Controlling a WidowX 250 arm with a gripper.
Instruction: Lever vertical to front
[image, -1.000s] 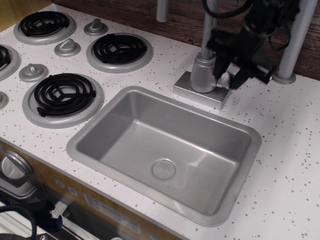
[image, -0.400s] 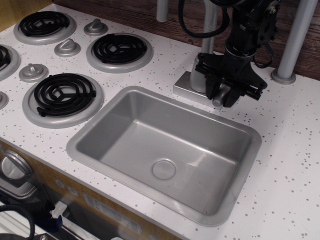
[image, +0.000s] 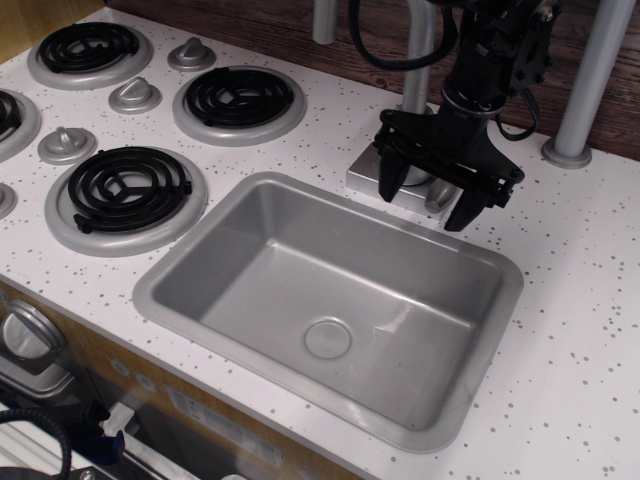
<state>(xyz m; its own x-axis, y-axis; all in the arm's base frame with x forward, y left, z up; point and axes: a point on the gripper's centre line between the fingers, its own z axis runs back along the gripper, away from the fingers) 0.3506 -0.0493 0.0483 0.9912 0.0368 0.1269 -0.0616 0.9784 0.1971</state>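
The lever (image: 437, 197) is a small silver paddle low on the faucet, pointing toward the front over the sink's back rim. The faucet's body is mostly hidden behind my black gripper (image: 430, 193); its square base (image: 364, 170) and the spout pipe (image: 418, 55) show. My gripper hangs from above, open, with its two fingers spread wide, one at the left (image: 392, 173) and one at the right (image: 469, 206). The lever lies between them, nearer the right finger, with neither finger touching it.
The grey sink basin (image: 250, 180) takes up the middle of the white speckled counter. Black coil burners (image: 126, 190) and round silver knobs (image: 135, 95) stand at the left. A grey post (image: 590, 75) rises at the back right against the wooden wall.
My gripper swung from the faucet's right side round to its front, and the lever swung round from pointing right to pointing front. The jaws then opened and let go of it.
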